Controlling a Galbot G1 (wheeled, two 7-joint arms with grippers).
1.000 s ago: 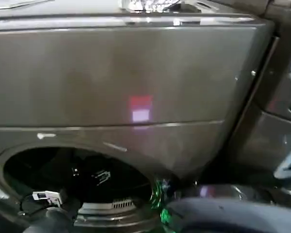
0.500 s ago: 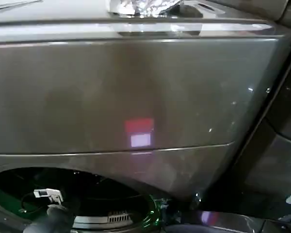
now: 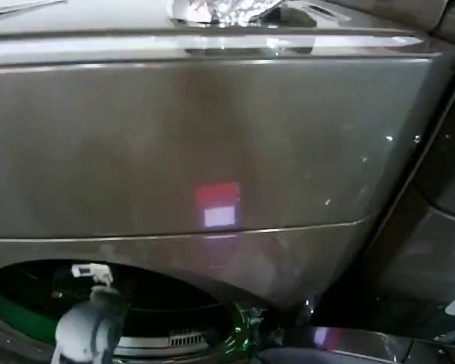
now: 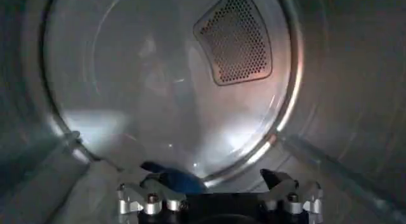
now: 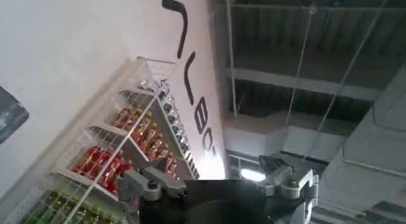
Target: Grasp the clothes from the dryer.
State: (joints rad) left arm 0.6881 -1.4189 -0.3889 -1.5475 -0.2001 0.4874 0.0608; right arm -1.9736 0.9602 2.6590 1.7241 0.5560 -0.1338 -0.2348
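The brown-grey dryer (image 3: 212, 136) stands in front of me, its dark porthole (image 3: 167, 303) at the lower left. My left arm (image 3: 87, 330) reaches into that opening, with a white tag (image 3: 91, 271) just above it. Inside the steel drum (image 4: 127, 85), my left gripper (image 4: 212, 176) is open and low near the drum floor. A small dark blue garment (image 4: 172, 179) of the clothes lies against one finger, not between the two. A paler patch (image 4: 95, 190) beside it may be grey fabric; I cannot tell. My right gripper (image 5: 216, 174) is open, holds nothing and points up at a ceiling.
A perforated vent (image 4: 235, 38) sits in the drum's back wall, and a raised rib (image 4: 330, 168) runs along its side. Crumpled shiny material (image 3: 220, 9) lies on the dryer top. Another dark machine (image 3: 440, 220) stands at the right. Wire shelves of goods (image 5: 114, 162) line a white wall.
The head view tilted up over the last second. Within the last half second the left arm and its white tag rose in the porthole.
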